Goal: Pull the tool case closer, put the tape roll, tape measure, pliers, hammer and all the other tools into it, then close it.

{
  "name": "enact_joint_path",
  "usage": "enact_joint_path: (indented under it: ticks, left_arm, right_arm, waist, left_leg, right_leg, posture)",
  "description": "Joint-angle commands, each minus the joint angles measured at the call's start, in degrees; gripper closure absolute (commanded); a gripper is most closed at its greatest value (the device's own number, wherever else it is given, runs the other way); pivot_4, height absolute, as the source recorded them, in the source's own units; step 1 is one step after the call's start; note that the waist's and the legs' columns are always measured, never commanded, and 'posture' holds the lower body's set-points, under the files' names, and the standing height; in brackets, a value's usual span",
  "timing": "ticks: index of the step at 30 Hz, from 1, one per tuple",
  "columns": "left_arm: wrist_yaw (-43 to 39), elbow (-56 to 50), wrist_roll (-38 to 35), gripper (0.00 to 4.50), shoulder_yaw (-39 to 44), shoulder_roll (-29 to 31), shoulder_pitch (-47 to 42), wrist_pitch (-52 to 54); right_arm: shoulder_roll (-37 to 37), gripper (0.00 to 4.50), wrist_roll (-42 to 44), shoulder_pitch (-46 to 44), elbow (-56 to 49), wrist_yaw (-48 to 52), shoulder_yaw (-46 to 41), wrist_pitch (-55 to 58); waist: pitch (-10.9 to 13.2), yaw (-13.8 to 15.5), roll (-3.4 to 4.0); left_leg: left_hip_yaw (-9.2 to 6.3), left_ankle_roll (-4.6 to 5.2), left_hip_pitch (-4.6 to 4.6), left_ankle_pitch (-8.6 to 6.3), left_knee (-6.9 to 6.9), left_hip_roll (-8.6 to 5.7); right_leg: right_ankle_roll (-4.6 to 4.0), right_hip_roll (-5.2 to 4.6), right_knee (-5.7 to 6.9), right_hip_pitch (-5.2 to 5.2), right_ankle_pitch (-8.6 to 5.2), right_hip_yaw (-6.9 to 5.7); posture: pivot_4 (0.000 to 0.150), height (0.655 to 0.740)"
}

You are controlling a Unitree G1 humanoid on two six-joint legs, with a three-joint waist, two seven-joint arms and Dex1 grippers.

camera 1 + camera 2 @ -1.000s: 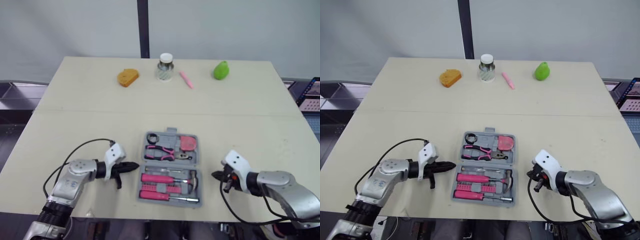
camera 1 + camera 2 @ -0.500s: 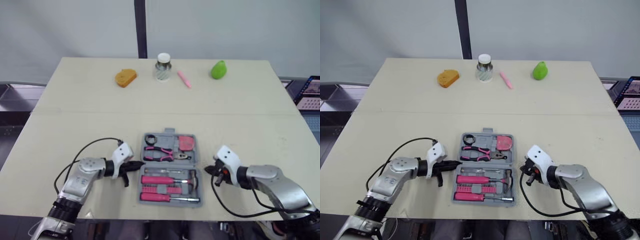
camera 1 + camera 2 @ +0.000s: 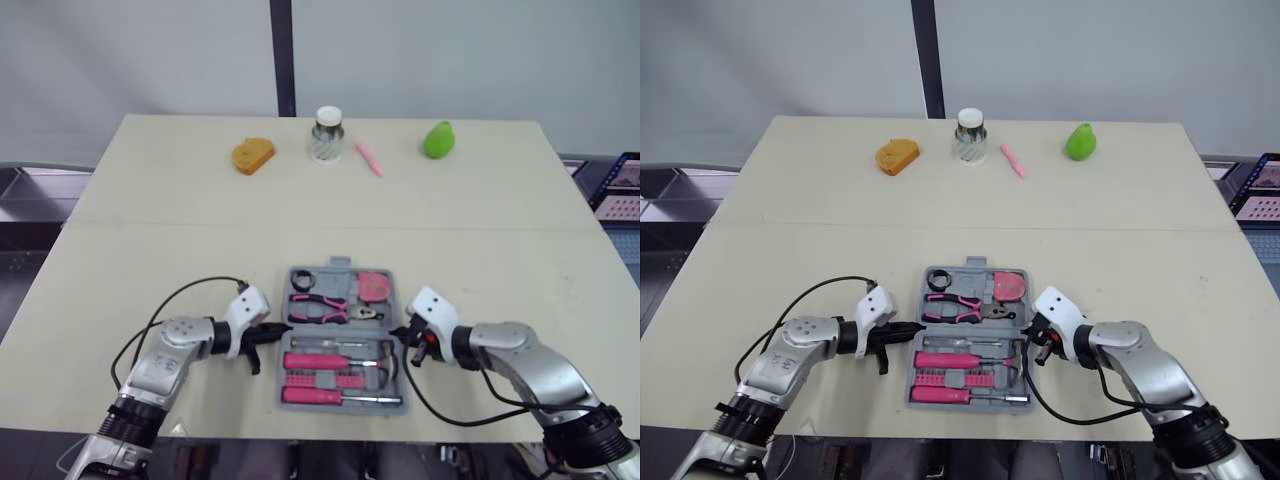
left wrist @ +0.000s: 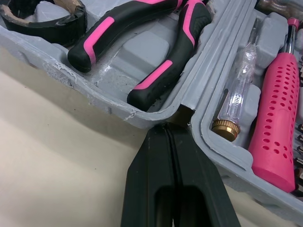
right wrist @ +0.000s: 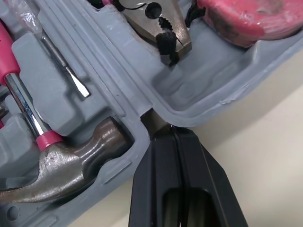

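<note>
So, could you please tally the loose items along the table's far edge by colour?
Orange: 1, orange object
Clear, with a white lid: 1, jar
Pink: 1, pink stick
Green: 1, pear
Total: 4

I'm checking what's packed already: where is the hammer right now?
In the left eye view, the hammer lies in the near half of the case, its head at the right end, just beside the right gripper.

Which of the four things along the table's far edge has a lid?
The clear jar, second from the left, with a white lid; the orange piece, pink stick and green piece have none.
</note>
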Motion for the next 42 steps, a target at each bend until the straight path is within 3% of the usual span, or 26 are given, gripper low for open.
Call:
enact_joint_path:
  ticks: [1,14,42]
  left_arm:
    - [-0.3,-1.8,0.3,4.50,-1.3,-0.3,1.0,0.5]
    - [0.4,-6.6,-0.3,4.50,-1.5,-0.1,6.9,1.6]
    - [0.6,-10.0,-0.9,4.50,-1.0,0.1,10.0,3.2]
  right_arm:
    - [0.1,4.47,0.3,0.2,-1.5,0.9,0.2,-1.0]
    - [-1.1,4.47,1.3,2.0,-4.7,2.4,0.7,0.3]
    - [-2.1,4.47,2.5,5.4,-9.6,3.6,0.9,3.4]
  waist:
    - [0.0,0.0,0.00]
    - [0.0,-0.1,0.00]
    - [0.0,-0.1,0.01]
  left_leg:
    - [0.00,0.00,0.00,0.00,0.00,0.00]
    - [-0.01,-0.01,0.02,-0.01,-0.01,0.01]
    - [-0.01,-0.05,0.01,-0.04,-0.04,0.05]
  right_leg:
    - [0.00,0.00,0.00,0.00,0.00,0.00]
    - [0.00,-0.02,0.00,0.00,0.00,0.00]
    - [0.00,-0.02,-0.16,0.03,0.00,-0.01]
  posture:
    - [0.150,0.6950]
    - [0.150,0.6950]
    - [0.150,0.6950]
